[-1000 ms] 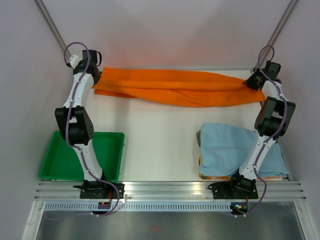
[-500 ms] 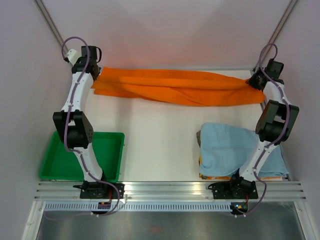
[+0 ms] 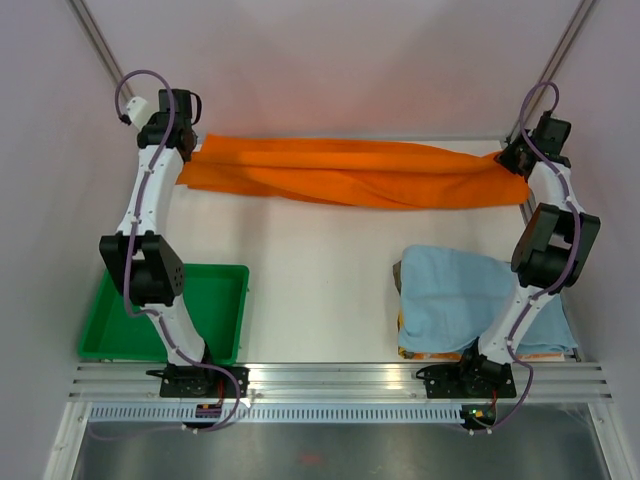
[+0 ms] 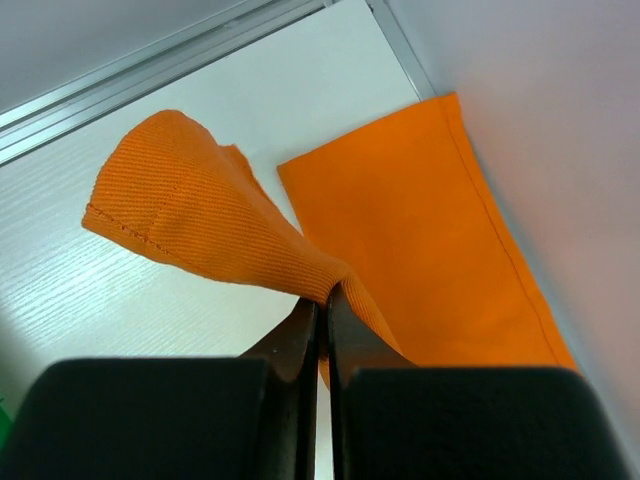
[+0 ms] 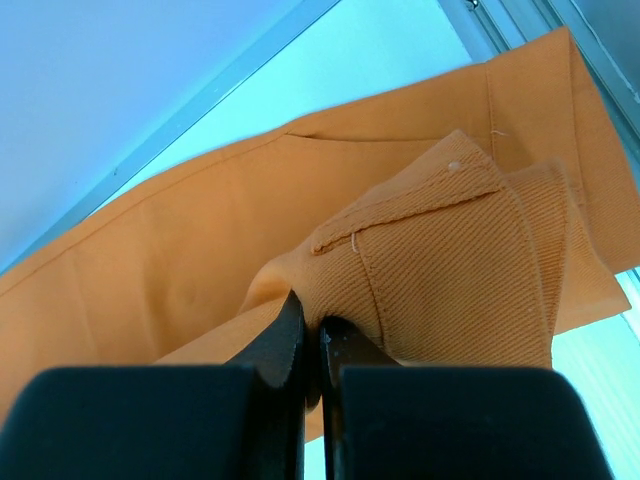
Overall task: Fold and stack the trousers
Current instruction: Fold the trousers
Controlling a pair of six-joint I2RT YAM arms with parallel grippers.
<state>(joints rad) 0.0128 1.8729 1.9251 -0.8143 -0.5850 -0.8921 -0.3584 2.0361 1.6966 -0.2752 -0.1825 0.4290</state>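
Note:
The bright orange trousers [image 3: 350, 175] lie stretched across the far edge of the table, folded lengthwise. My left gripper [image 3: 197, 152] is shut on their left end; in the left wrist view [image 4: 322, 302] the jaws pinch a fold of orange fabric [image 4: 190, 225]. My right gripper [image 3: 510, 163] is shut on their right end; in the right wrist view [image 5: 312, 322] the jaws pinch the waistband part of the trousers [image 5: 430, 260]. Both ends are lifted well off the table.
A green tray [image 3: 215, 275] sits at the near left by the left arm's base. A light blue cloth [image 3: 450, 300] lies folded at the near right on an orange item. The back wall and metal frame rail [image 3: 380, 138] run just behind the trousers.
Both grippers have moved mainly up, lifting the ends of the trousers higher.

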